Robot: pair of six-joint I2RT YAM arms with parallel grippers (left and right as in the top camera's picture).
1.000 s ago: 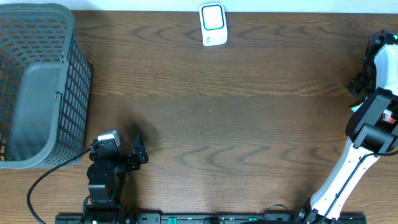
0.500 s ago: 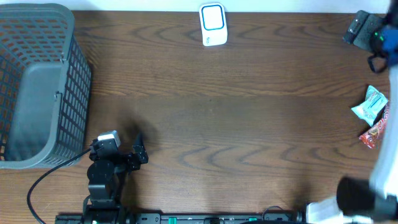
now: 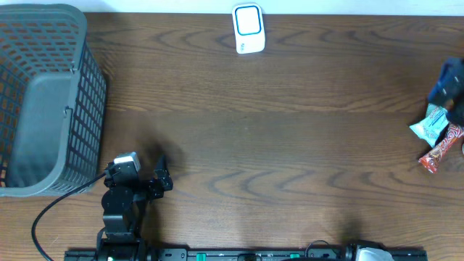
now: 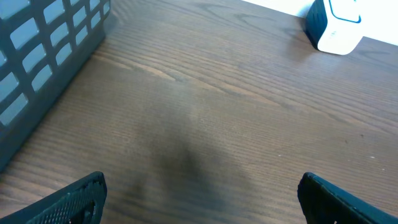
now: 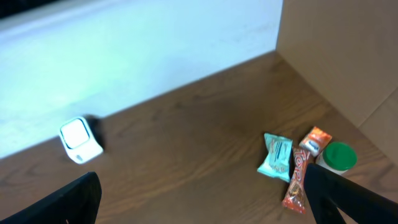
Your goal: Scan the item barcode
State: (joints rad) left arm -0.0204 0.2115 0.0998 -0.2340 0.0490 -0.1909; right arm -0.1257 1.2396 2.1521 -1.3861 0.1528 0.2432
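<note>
Teal packet beyond spread right claw, red bar alongside

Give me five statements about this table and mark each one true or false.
1. The basket is empty. True.
2. The scanner lies inside the basket. False: it stands near the far edge of the table, apart from the basket.
3. The teal packet lies beside the red bar. True.
4. The left gripper holds the teal packet. False: it is open and empty.
5. The right gripper is shut. False: its jaws stand open, holding nothing.
</note>
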